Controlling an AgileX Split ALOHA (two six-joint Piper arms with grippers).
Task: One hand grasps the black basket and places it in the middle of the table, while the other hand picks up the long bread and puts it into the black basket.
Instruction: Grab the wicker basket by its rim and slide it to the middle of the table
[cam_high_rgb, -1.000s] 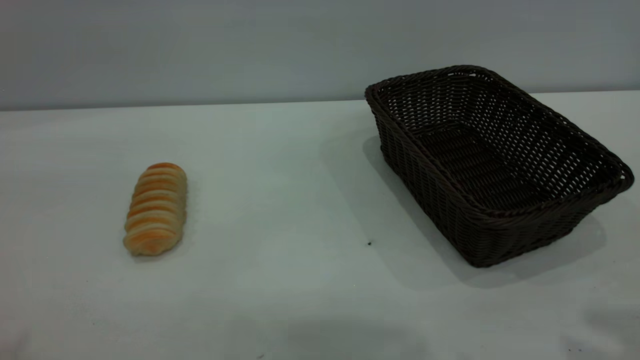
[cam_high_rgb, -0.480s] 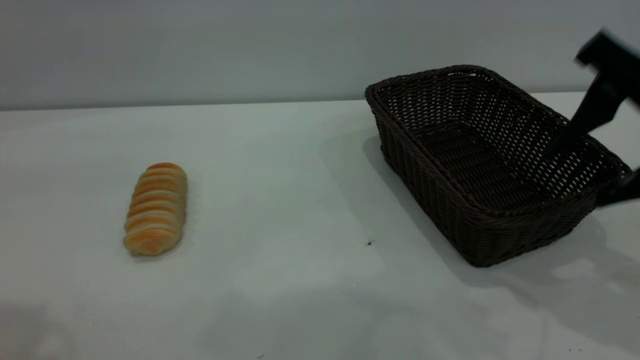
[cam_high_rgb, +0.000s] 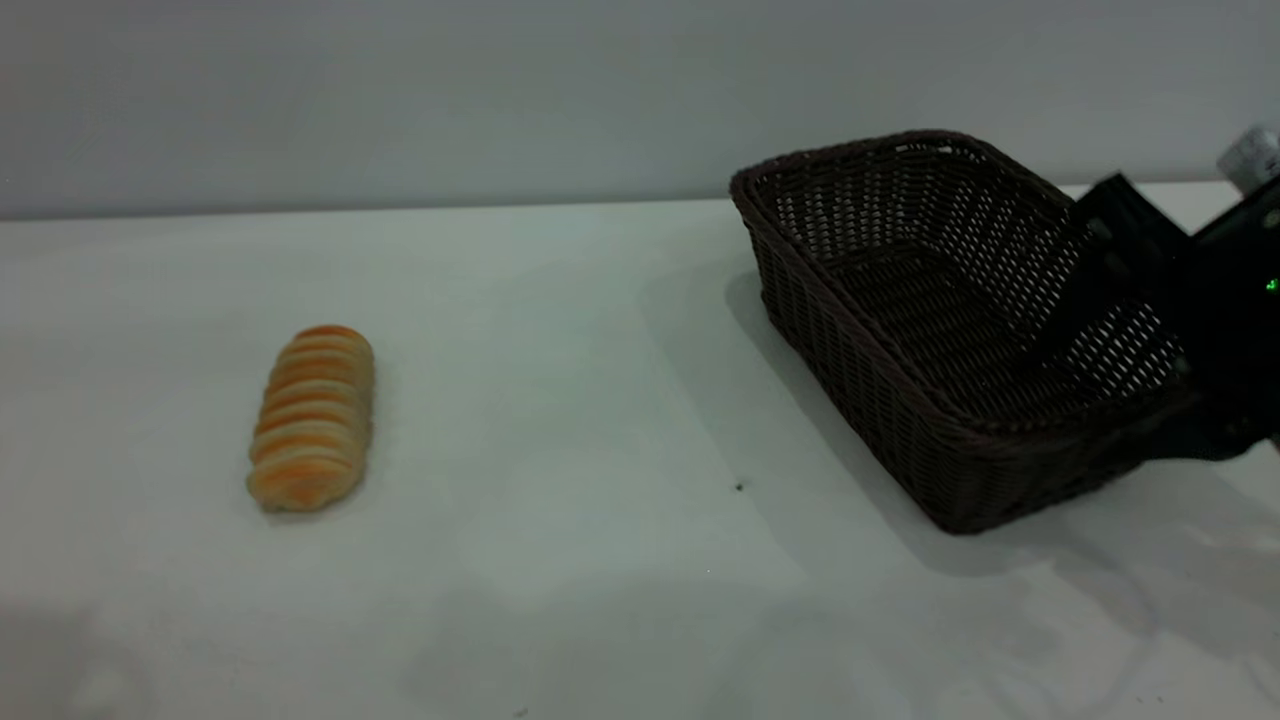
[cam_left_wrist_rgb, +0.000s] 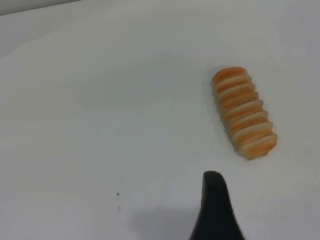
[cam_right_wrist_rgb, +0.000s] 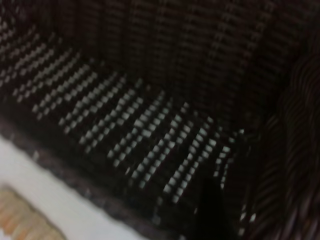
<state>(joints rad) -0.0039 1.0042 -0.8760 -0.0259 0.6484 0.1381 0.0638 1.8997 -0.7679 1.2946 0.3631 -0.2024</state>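
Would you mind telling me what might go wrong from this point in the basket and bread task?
1. The right hand is at the black basket near its right-hand end, one finger inside; gripped at one end, it may tilt or swing when moved.
2. The basket stands at the right of the table, so dragging it to the middle might catch.
3. The long bread lies untouched at the left; only one fingertip of the left hand shows, so misalignment could nudge the bread away.

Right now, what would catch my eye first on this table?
Probably the black basket, big and dark at the table's right side, with the right claw reaching in over its right end. Then the long bread, bright orange with cream stripes, lying alone on the bare tabletop far to the left.
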